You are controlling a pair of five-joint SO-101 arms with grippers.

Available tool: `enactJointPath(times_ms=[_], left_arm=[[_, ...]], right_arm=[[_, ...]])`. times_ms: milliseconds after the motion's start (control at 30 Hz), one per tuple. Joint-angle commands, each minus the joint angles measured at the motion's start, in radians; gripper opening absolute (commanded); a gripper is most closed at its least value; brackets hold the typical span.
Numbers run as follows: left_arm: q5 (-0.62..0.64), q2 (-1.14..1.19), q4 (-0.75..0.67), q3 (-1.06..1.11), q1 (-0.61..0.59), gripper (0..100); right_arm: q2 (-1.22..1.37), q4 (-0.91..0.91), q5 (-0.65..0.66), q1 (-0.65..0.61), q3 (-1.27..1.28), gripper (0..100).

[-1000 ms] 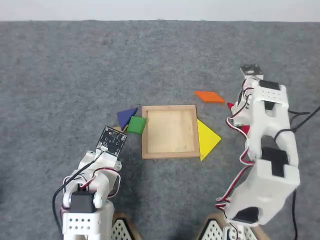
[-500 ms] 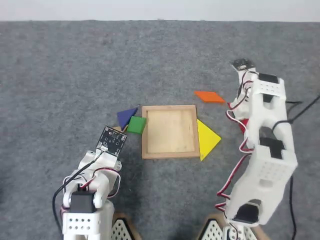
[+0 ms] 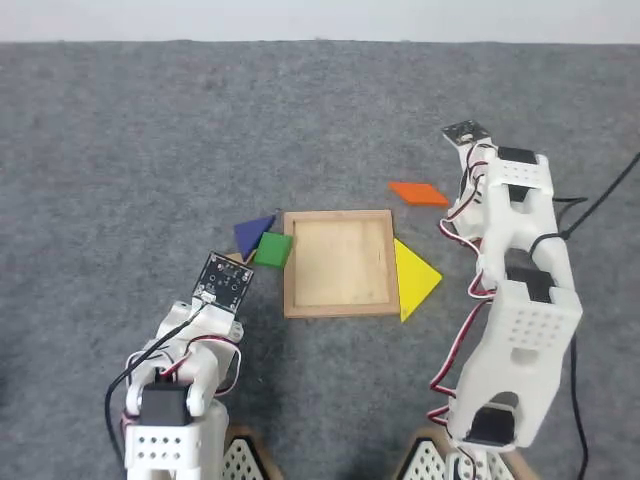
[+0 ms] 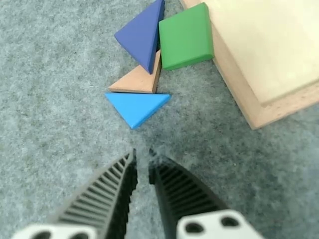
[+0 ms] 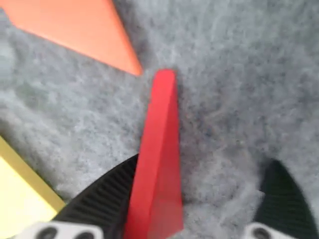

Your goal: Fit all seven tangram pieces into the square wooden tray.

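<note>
The square wooden tray (image 3: 340, 218) lies mid-table with nothing in it. A yellow triangle (image 3: 413, 277) touches its right side, and an orange parallelogram (image 3: 420, 193) lies beyond that corner. In the right wrist view a red piece (image 5: 158, 154) stands on edge, leaning on one finger (image 5: 99, 199) of my open right gripper (image 5: 189, 194); the other finger is well apart from it. My left gripper (image 4: 142, 164) is shut over bare carpet just short of a light blue triangle (image 4: 137, 106). Beyond it lie a tan triangle (image 4: 139, 81), a dark blue triangle (image 4: 142, 35) and a green square (image 4: 186, 36) against the tray (image 4: 259, 55).
The table is covered in grey carpet. The right arm (image 3: 510, 200) stands over the carpet to the right of the tray, with cables hanging along it. The left arm (image 3: 225, 282) sits at the near left. The orange parallelogram (image 5: 75, 27) and the yellow triangle (image 5: 20, 199) both lie to the left of the red piece.
The right arm has swung left and farther from the table's near edge in the high view, now covering the red bits that showed beside it. The left arm has not moved.
</note>
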Motion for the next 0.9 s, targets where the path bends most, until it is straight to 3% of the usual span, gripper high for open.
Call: enactJointPath(times_ms=[0,133,333,567,867], left_arm=[[0.003,-0.003,0.005,-0.008,-0.003,4],[0.003,-0.003,0.005,-0.008,-0.003,4],[0.003,-0.003,0.005,-0.008,-0.003,4],[0.003,-0.003,0.005,-0.008,-0.003,4],[0.003,-0.003,0.005,-0.008,-0.003,4]], right_arm=[[-0.004,0.036,-0.041,-0.051,0.005,16.3],[-0.004,0.048,-0.150,-0.044,0.006,0.0],[-0.053,0.097,-0.245,-0.033,0.006,0.7],[-0.334,0.186,-0.342,-0.031,0.089,0.7],[-0.905,0.226,-0.368,-0.232,0.431,0.7]])
